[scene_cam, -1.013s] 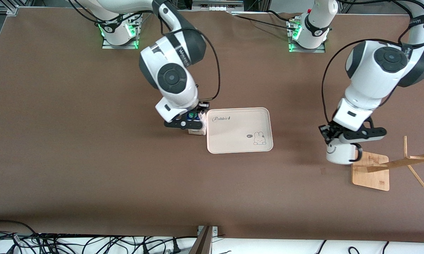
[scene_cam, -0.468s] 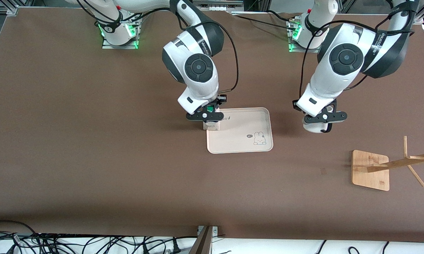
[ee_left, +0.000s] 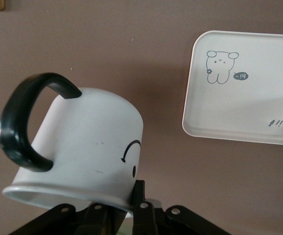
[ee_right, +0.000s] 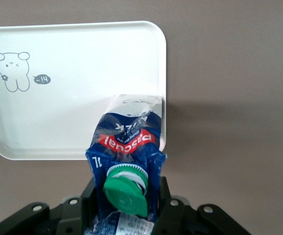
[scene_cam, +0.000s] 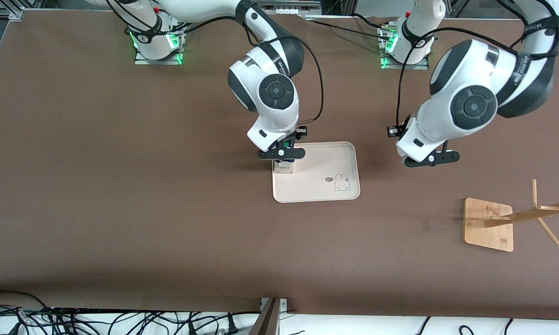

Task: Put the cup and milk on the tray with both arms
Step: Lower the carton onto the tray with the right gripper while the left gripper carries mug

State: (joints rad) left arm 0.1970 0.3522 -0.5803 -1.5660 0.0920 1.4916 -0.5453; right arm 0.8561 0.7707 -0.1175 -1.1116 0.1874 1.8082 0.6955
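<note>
there is one wooden stand (scene_cam: pixel 488 224), the thing nearest the front camera, well apart from the tray toward the left arm's end of the table. it has one flat base and thin sticks poking out.

there is one tray (scene_cam: pixel 326 167) on the brown table (scene_cam: pixel 121 186). it has one little rabbit drawing (scene_cam: pixel 340 182) on it.

there is one milk (scene_cam: pixel 284 166) carton. the right gripper (scene_cam: pixel 282 154) has its two fingers closed on the top of the milk, by the one green cap (ee_right: pixel 126 192). the milk hangs over the tray's corner on the right arm's side, farther from the front camera than the rabbit drawing. you cannot tell if its bottom touches the tray.

there is one cup (ee_left: pixel 78 147). the left gripper (scene_cam: pixel 430 159) has its fingers pinched on the cup's rim. the cup has one black handle (ee_left: pixel 26 120) and one smiley face. it is up over bare table, beside the tray toward the left arm's end, not on the tray yet. in the front view the arm hides almost all of the cup.

there are two arms and both are busy holding something.
</note>
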